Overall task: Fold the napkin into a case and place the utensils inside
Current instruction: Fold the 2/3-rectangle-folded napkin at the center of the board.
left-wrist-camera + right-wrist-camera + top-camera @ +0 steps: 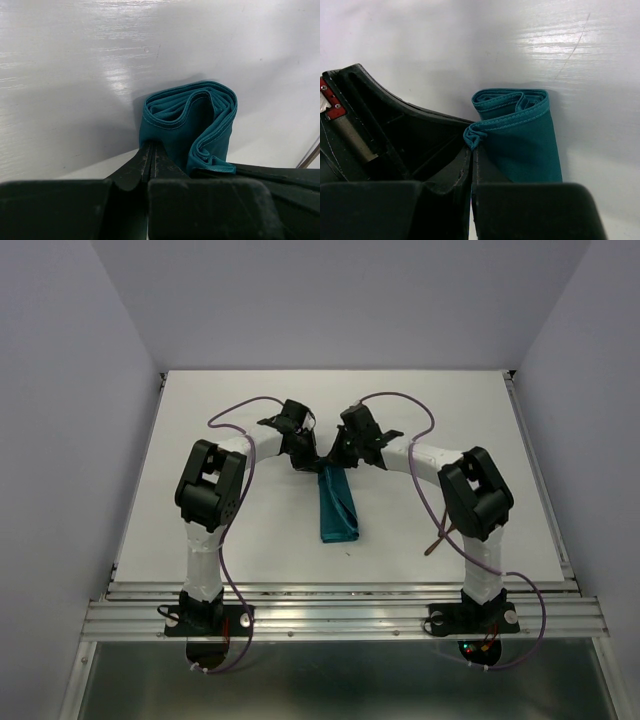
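My left jaws and right jaws each pinch a far-end corner of the folded napkin (336, 510). It looks thin, limp and slick, so I'd grip all layers at the hem.

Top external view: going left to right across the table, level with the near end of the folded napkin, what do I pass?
Left arm → napkin → utensil → right arm. The two grippers are left out, since they overlap the napkin's far end.
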`<state>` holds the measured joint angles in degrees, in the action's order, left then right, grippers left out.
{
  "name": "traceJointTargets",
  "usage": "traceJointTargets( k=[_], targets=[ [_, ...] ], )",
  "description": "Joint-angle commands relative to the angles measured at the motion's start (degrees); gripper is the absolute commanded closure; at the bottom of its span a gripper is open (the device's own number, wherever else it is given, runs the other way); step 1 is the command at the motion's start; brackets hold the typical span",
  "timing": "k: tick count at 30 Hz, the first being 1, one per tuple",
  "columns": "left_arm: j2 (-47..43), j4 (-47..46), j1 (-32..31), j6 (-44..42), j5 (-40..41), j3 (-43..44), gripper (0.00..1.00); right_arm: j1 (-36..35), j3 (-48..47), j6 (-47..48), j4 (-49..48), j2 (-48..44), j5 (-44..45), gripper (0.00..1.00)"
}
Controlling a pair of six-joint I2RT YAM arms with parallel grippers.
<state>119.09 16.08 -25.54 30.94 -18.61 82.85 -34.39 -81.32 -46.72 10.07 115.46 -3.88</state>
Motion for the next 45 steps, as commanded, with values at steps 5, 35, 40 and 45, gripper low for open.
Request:
traceJointTargets(
  k=[5,35,40,45],
  targets=[
    [1.32,2.47,-0.65,-0.62,1.21,-1.46,1.00,-0.59,-3.67,-0.21,-0.13,2.75,1.68,0.99],
    [-17.57,8.27,-0.74,0.96,7.72,-8.66,0.38,-1.12,-3.93,-3.03,3.21,9.43,7.04,0.99],
    [-21.96,4.06,-1.35,2.63,0.08,-14.90,0.14,-1.12,-4.29,-2.94,3.21,9.70,6.69,0.99],
    [-24.08,0.28,-2.41,2.81,-5.53,-20.70,0.12,-1.12,-5.16,-2.50,3.21,10.05,6.25,0.99]
  ],
)
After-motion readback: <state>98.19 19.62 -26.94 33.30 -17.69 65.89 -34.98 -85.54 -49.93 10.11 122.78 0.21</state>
